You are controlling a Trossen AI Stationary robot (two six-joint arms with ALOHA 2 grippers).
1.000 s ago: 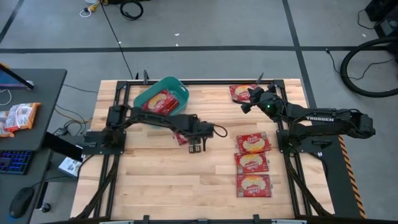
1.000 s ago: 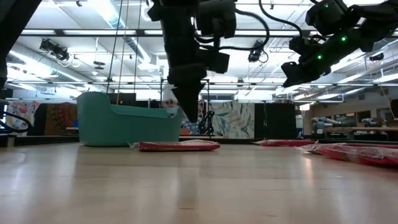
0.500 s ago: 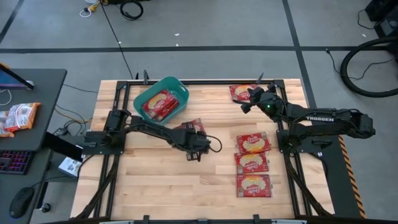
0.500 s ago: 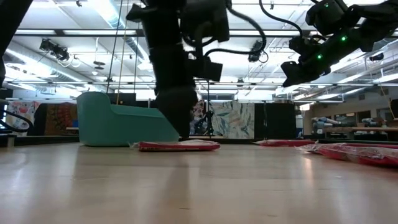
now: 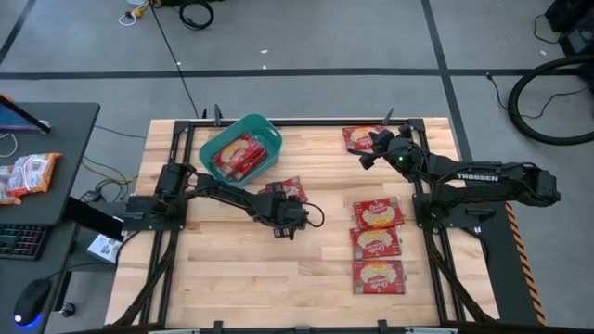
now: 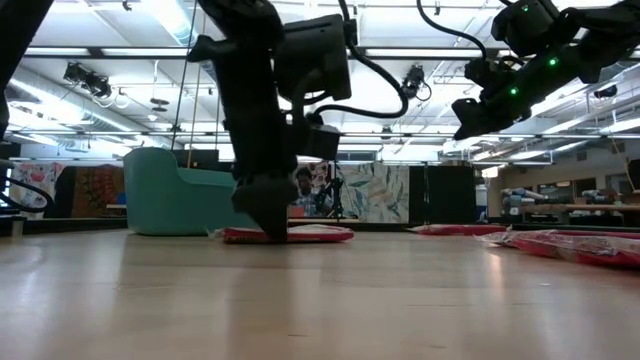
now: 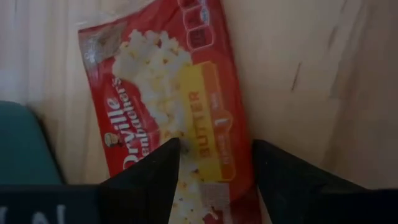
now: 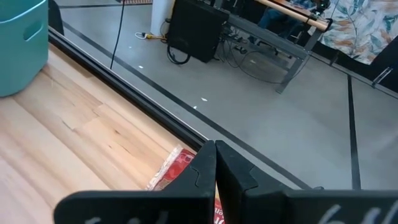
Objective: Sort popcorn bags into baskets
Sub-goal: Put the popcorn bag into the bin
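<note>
A red popcorn bag (image 7: 168, 112) lies flat on the wood near the table's middle (image 5: 286, 191), and shows edge-on in the low view (image 6: 300, 235). My left gripper (image 7: 214, 158) is open and points down at this bag's near end (image 5: 283, 216). One finger stands over the bag's face and the other at its long edge. The teal basket (image 5: 243, 148) sits at the far left with red bags in it. My right gripper (image 8: 215, 163) is shut and raised (image 6: 470, 120) beside a bag at the far right (image 5: 357, 137). My left gripper comes at the bag's near end (image 7: 211, 180) from above, fingers spread across its width. In the low view its fingertips (image 6: 272, 234) are down at the height of the bag's top. I cannot tell whether they touch it.
Three more red bags lie in a column at the right (image 5: 378, 214), (image 5: 376, 243), (image 5: 379, 276). A side desk at the left holds an orange-and-white snack packet (image 5: 28, 174). Bare wood (image 5: 223, 269) lies near and left of the left gripper.
My left gripper has come down from well above the table to the bag's level, shifting a little toward the table's left. The bag has stayed flat where it was. The right arm has kept still.
</note>
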